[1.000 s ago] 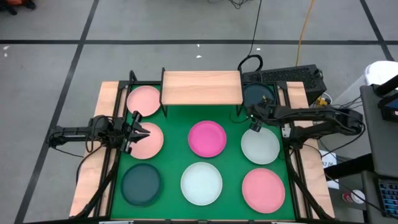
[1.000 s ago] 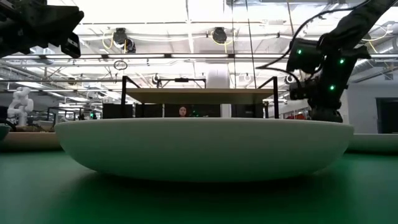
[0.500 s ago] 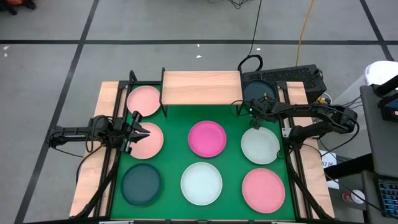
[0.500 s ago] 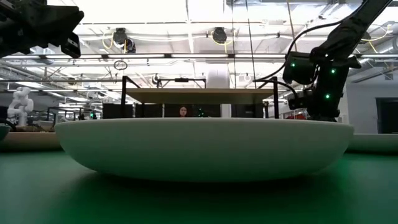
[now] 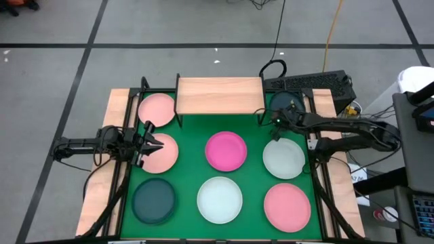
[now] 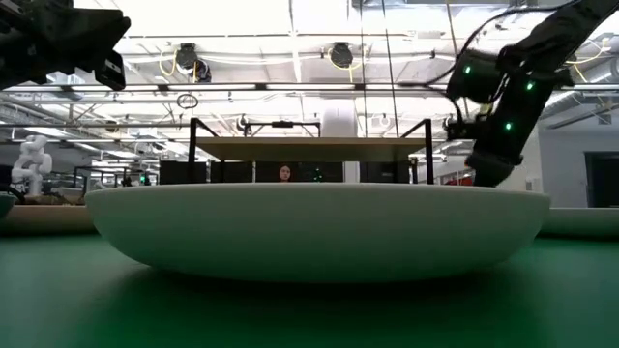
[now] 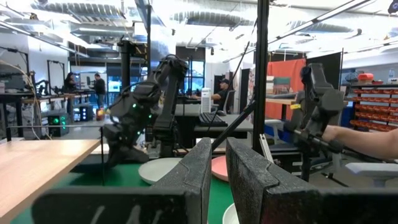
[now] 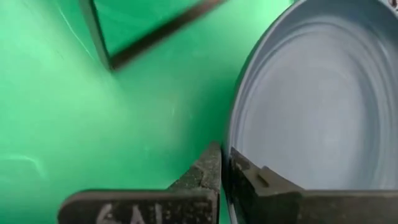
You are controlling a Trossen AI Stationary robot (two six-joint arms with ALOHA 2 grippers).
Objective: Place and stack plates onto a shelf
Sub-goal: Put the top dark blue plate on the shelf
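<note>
At the far right corner of the green mat [image 5: 251, 132], beside the shelf [image 5: 220, 95], right gripper [image 5: 277, 121] low over the near-left rim of a dark teal plate [image 5: 285, 102]. Seen from the right wrist, fingers [image 8: 214, 174] nearly pressed together, pinching the rim of this plate [image 8: 311, 118] (one finger outside, one inside the edge). Seen from the low camera, right arm [image 6: 503, 106] with green lights, bent down at the right of the shelf [image 6: 309, 147].

At the left edge of the table [image 5: 95, 196], left gripper [image 5: 150, 144] waiting over the edge of a light pink plate [image 5: 163, 153]. Fingers [image 7: 196, 171] close together with only a thin gap, holding nothing.

On the shelf top, bare wood, no plate yet. Just left of the shelf, another light pink plate [image 5: 157, 109]. On the mat, in the middle, a magenta plate [image 5: 226, 150], and right of it a pale mint plate [image 5: 283, 158]. Along the near row: second dark teal plate [image 5: 154, 200], second pale mint plate [image 5: 220, 199] (filling the front of the low view [image 6: 319, 227]), and a pink plate [image 5: 287, 206]. All plates lying flat, apart from each other.
</note>
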